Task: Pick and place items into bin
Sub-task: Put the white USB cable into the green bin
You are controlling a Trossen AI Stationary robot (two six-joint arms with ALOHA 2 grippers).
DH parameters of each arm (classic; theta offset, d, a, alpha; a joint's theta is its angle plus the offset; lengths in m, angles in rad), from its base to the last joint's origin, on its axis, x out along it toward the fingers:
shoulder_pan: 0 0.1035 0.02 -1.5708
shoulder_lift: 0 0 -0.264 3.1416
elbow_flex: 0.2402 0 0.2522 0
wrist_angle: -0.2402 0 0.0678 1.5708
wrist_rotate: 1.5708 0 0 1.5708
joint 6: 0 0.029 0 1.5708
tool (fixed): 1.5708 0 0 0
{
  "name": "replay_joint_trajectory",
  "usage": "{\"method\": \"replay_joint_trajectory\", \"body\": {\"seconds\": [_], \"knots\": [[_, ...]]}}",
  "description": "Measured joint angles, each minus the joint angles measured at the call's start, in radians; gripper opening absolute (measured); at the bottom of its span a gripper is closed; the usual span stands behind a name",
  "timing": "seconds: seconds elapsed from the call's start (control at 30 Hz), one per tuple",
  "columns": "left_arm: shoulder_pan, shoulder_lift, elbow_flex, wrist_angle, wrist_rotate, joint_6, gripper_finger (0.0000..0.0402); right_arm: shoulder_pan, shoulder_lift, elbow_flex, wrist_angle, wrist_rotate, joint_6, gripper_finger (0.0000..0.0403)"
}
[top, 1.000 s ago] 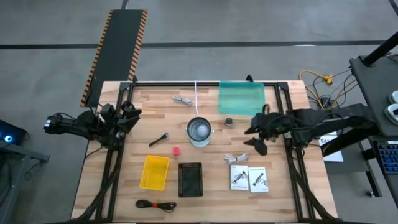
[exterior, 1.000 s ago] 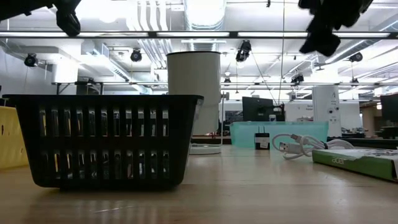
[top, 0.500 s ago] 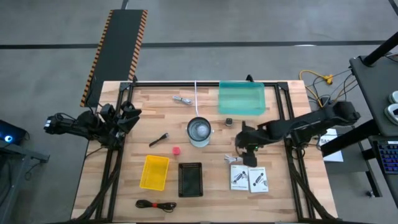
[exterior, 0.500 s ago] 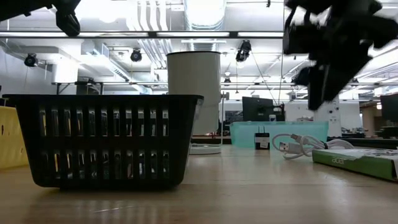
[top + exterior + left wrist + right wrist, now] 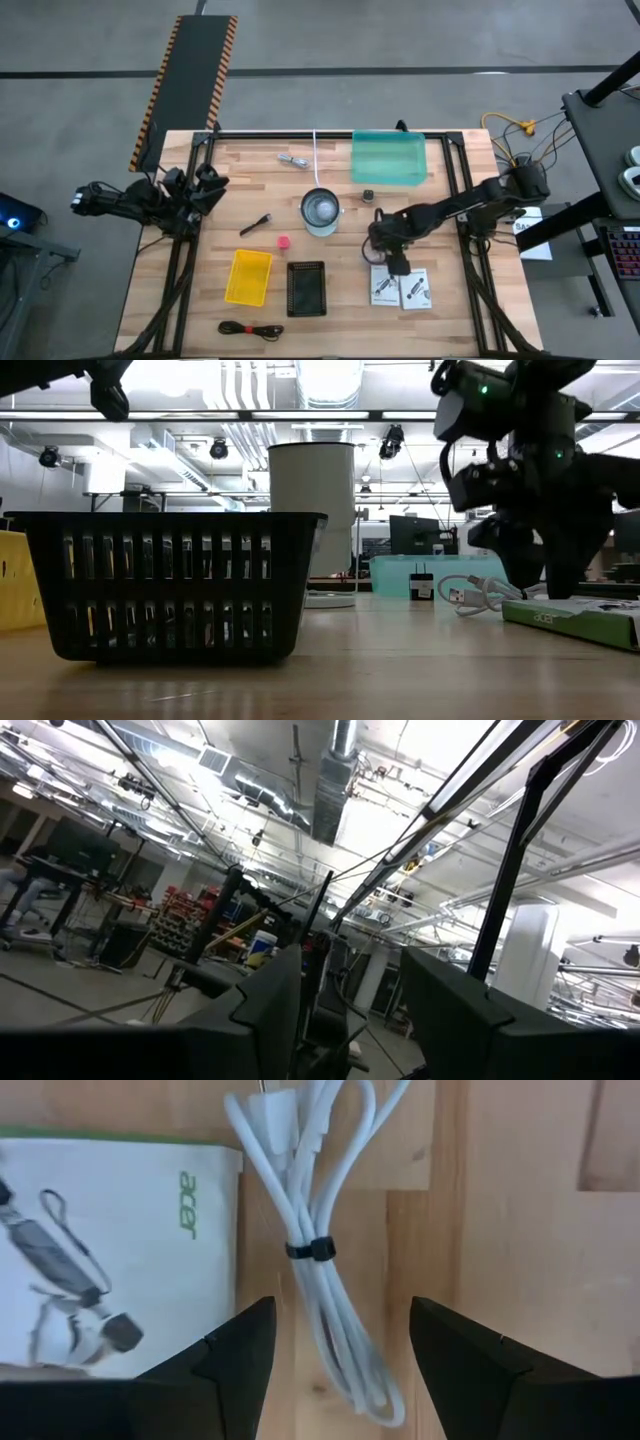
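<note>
White cable (image 5: 318, 1255) btwn right gripper (image 5: 340, 1342) fingers

White coiled cable (image 5: 320, 1260) banded mid-length, beside white printed packet (image 5: 110, 1250)

In the high view the right gripper (image 5: 398, 262) covers the white cable (image 5: 318, 1270), which the right wrist view cuts off at its plug end; the same view crops the printed packet (image 5: 110, 1275) at its edge, leaving only part of the printing visible. In the low view the black basket (image 5: 165, 585) hides the table behind it and the base of the white cup (image 5: 312, 500). The dark bit (image 5: 368, 195) beside the teal bin (image 5: 388, 158) is a small plug-in power adapter, and the left gripper (image 5: 205, 187) appears in its wrist view only as dark silhouettes against the ceiling.
</note>
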Motion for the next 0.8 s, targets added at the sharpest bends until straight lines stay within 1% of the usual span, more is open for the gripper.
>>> {"method": "replay_joint_trajectory", "body": {"seconds": [0.1, 0.2, 0.3, 0.43, 0.47, 0.6, 0.67, 0.8], "knots": [[0.0, 0.0, -0.001, 0.0, 0.0, 0.0, 0.0158, 0.0, 0.022, 0.004, 0.008, 0.002, 0.009, 0.0207], [0.0, 0.0, -0.001, 0.0, 0.0, 0.0, 0.0158, 0.0, 0.024, 0.004, 0.007, 0.006, 0.011, 0.0179], [0.0, 0.0, -0.001, 0.0, 0.0, 0.0, 0.0158, -0.001, 0.01, 0.001, 0.004, 0.005, 0.014, 0.013], [0.0, 0.0, -0.001, 0.0, 0.0, 0.0, 0.0158, 0.0, -0.024, 0.005, -0.004, -0.008, 0.046, 0.0043], [0.0, 0.0, -0.001, 0.0, 0.0, 0.0, 0.0158, -0.001, -0.034, 0.009, -0.003, -0.016, 0.058, 0.0026], [0.0, 0.0, -0.001, 0.0, 0.0, 0.0, 0.0158, -0.026, -0.107, 0.043, 0.003, -0.023, 0.116, 0.0016], [0.0, 0.0, -0.001, 0.0, 0.0, 0.0, 0.0158, -0.051, -0.16, 0.054, 0.003, 0.028, 0.141, 0.0015], [0.0, 0.0, -0.001, 0.0, 0.0, 0.0, 0.0157, -0.122, -0.286, 0.06, -0.001, 0.249, 0.19, 0.0014]]}}
